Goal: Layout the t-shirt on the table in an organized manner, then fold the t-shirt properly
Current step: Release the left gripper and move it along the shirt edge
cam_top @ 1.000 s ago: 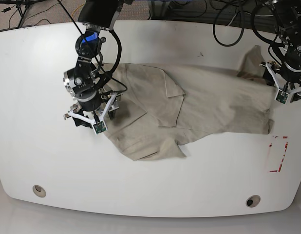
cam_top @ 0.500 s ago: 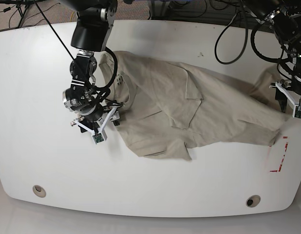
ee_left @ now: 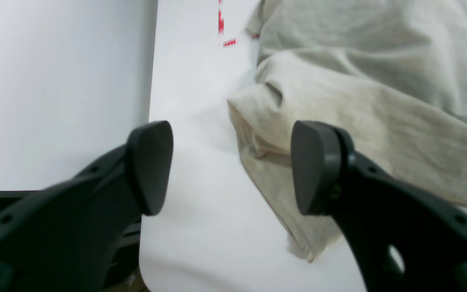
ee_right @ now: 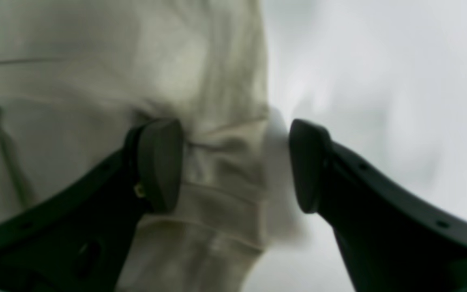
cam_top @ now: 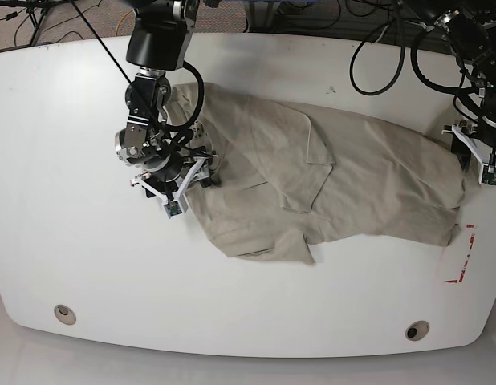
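The beige t-shirt [cam_top: 352, 184] lies stretched across the white table [cam_top: 71, 200], with a flap folded over its middle. At the shirt's left end in the base view, my right gripper [cam_top: 180, 183] is coming down over the cloth. In the right wrist view it [ee_right: 235, 166] is open and straddles a folded edge of the t-shirt [ee_right: 136, 61]. One pad is over the fabric and the other stands clear of it. My left gripper [cam_top: 477, 156] hangs at the shirt's right end. It [ee_left: 229, 166] is open above a rumpled corner of the t-shirt [ee_left: 359, 113] and grips nothing.
A red-tape mark [cam_top: 461, 257] sits near the right front, just past the shirt's corner. Two grey grommet holes [cam_top: 64, 314] [cam_top: 416, 330] lie near the front edge. Cables run along the back. The table's edge [ee_left: 149, 81] is just right of my left gripper.
The shirt has shifted right and stretched out longer. My right gripper dipped toward the front, then moved back and slightly right. My left gripper stayed near the right end, rising a little.
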`<move>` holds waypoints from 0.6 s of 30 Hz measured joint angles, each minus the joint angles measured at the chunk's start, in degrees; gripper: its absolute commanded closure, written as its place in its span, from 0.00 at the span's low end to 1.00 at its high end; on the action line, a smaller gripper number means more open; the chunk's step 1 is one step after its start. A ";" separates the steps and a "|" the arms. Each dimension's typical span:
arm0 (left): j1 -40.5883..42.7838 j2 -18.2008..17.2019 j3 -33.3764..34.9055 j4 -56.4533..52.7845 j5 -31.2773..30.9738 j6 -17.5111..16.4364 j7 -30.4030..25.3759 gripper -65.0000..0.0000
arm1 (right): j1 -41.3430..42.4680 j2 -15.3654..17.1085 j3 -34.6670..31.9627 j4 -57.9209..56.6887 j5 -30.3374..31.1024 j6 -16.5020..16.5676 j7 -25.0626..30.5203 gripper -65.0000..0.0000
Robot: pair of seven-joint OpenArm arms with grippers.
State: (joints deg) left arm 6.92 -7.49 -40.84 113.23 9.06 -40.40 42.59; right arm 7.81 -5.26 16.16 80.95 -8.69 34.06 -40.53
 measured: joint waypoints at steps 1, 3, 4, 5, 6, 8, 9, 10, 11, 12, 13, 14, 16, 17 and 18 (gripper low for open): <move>-0.11 -0.04 0.00 0.00 -0.07 0.00 -0.15 0.34 | 0.00 -0.24 -0.04 0.00 -0.15 0.04 -0.31 0.39; -0.26 -0.22 -0.04 0.00 -0.15 0.00 -0.39 0.34 | 0.35 -0.74 -0.15 0.00 0.02 0.09 -0.02 0.39; -0.28 -0.24 -0.07 0.00 -0.11 0.00 -0.42 0.34 | 0.48 -0.81 -0.22 -0.07 0.20 0.13 -0.04 0.39; -0.28 -0.33 -0.15 0.00 -0.07 0.02 -0.42 0.34 | 0.68 -0.81 -0.20 -0.17 0.17 0.33 0.00 0.39; -0.28 -0.37 -0.15 -0.02 -0.07 0.02 -0.37 0.34 | 0.76 -0.81 -0.20 -0.42 0.17 0.35 0.02 0.39; -0.28 -0.50 -0.15 -0.04 -0.04 0.02 -0.37 0.34 | 1.11 -0.92 -0.04 -1.25 0.15 0.28 0.24 0.39; -0.28 -0.70 -0.11 -0.07 -0.04 0.00 -0.37 0.34 | 1.14 -0.94 -0.02 -1.51 0.15 0.17 0.28 0.39; -0.31 -1.03 0.07 -0.11 -0.07 -0.02 -0.37 0.34 | 1.22 -0.94 0.00 -1.84 0.04 -0.17 0.22 0.39; -0.50 -1.42 0.22 -0.11 -0.09 -0.09 -0.37 0.34 | 1.25 -0.94 0.04 -1.99 0.00 -0.09 0.48 0.40; -0.85 -1.77 0.33 -0.15 -0.07 -0.17 -0.37 0.34 | 1.29 -0.94 0.02 -2.10 0.20 -0.13 0.81 0.40; -1.44 -2.03 0.24 -0.15 -0.07 -0.20 -0.35 0.34 | 1.46 -0.94 0.02 -2.38 0.09 -0.09 0.74 0.40; -2.21 -2.25 0.09 -0.15 -0.02 -0.13 -0.35 0.34 | 1.62 -0.96 0.00 -2.67 0.15 0.07 0.87 0.40; -3.63 -2.54 -0.17 -0.22 -0.04 -0.11 -0.39 0.34 | 1.97 -1.11 0.00 -3.34 0.20 0.04 0.92 0.45; -4.11 -2.62 -0.20 -0.24 -0.02 0.07 -0.44 0.34 | 2.08 -1.14 0.00 -3.48 0.15 0.02 0.94 0.52; -4.81 -2.69 -0.28 -0.50 -0.07 0.07 -0.70 0.34 | 2.12 -1.14 0.00 -3.78 0.17 0.04 1.09 0.60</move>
State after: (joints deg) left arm 2.11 -10.17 -41.12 112.73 8.99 -40.34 41.89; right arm 9.93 -6.39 16.16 77.17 -8.51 34.11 -39.44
